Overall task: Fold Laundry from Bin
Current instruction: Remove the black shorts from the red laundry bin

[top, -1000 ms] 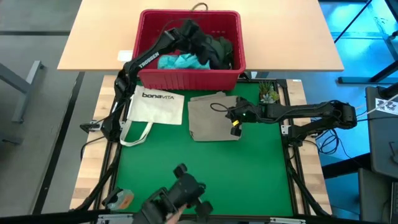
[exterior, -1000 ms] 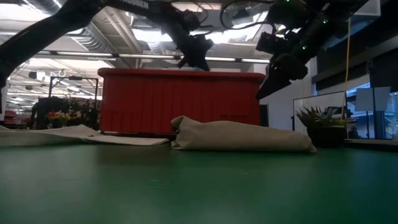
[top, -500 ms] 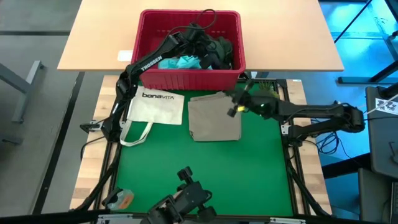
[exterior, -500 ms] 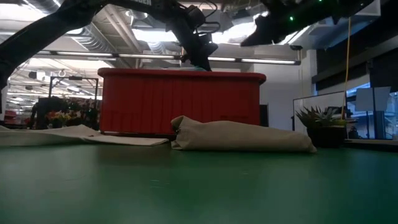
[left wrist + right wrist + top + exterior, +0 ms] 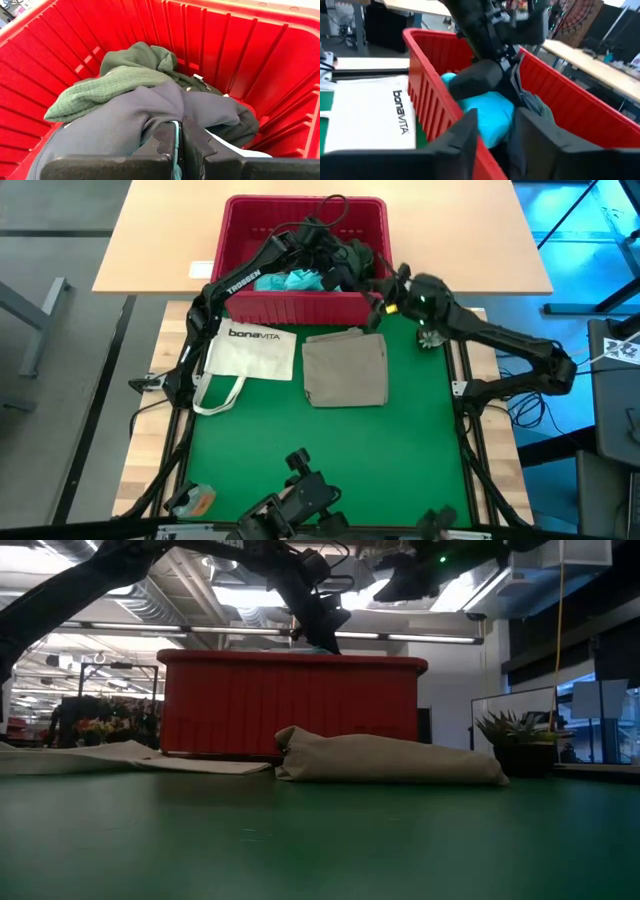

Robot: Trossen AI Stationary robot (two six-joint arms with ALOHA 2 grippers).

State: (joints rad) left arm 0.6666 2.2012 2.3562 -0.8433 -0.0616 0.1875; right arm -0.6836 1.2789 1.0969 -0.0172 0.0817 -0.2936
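Observation:
The red bin stands at the table's far side and holds laundry: a dark grey garment, a dark green one and a turquoise one. My left gripper reaches down into the bin and is shut on the dark grey garment. My right gripper hovers open above the bin's near wall by its right corner, touching nothing. A folded khaki garment lies flat on the green mat. My left gripper pinches a bunched fold of the dark grey garment between its two shut fingers, slanting down into the bin from its left near side. The cloth is drawn up toward the fingers. The rest drapes over the other laundry.
A white "bonaVITA" tote bag lies on the mat left of the khaki garment. A small potted plant stands at the mat's far right corner. The mat's near half is bare. A black device sits at the near edge.
My right gripper has risen off the khaki garment and swung toward the table's far edge, tipping nearer to level, and now hangs over the bin's near right corner. The khaki garment has stayed flat where it was.

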